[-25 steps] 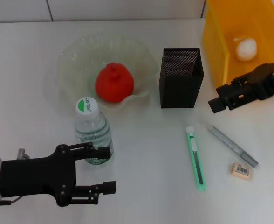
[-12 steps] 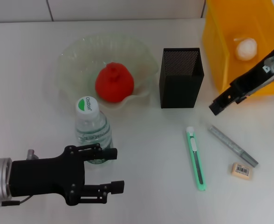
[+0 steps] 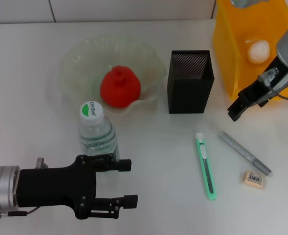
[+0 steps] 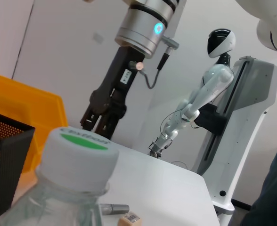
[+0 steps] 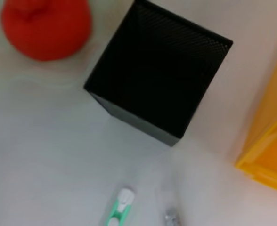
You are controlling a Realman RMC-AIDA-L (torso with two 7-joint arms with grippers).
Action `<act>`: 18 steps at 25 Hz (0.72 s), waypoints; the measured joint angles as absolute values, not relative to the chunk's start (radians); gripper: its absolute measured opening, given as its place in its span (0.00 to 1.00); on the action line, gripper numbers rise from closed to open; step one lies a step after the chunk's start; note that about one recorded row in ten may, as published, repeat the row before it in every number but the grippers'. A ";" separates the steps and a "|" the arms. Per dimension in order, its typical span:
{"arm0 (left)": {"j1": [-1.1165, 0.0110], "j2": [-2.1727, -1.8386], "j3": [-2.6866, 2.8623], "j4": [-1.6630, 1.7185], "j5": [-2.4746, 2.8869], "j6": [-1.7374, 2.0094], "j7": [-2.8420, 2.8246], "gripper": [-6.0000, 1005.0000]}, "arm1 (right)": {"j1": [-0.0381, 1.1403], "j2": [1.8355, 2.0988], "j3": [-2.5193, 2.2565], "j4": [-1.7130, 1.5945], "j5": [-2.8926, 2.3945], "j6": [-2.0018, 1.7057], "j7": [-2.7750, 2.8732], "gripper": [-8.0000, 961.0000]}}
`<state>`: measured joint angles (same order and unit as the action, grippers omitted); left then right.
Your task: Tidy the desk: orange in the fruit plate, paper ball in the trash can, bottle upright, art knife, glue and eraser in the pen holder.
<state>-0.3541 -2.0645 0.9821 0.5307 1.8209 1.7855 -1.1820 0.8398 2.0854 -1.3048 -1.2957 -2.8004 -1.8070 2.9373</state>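
Left claw (image 3: 126, 182) gaping beside upright bottle (image 3: 97, 134); right claw (image 3: 234, 110) (grip state unclear) above art knife (image 3: 245, 153).

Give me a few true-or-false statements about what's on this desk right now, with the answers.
1. The orange lies in the fruit plate. True.
2. The bottle lies on its side. False: it stands upright.
3. The paper ball is in the trash can. True.
4. The eraser is inside the pen holder. False: it lies on the desk.
5. The left gripper grips the bottle. False: it is open, beside it.
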 joint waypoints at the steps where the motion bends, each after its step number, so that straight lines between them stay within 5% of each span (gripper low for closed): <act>1: -0.354 -2.065 0.982 0.531 1.821 1.785 -1.182 0.80 | 0.840 2.088 -1.327 -1.279 -2.783 -1.784 2.950 0.75; 18: -0.361 -2.065 0.987 0.518 1.821 1.766 -1.176 0.80 | 0.854 2.090 -1.396 -1.075 -2.621 -1.681 2.950 0.67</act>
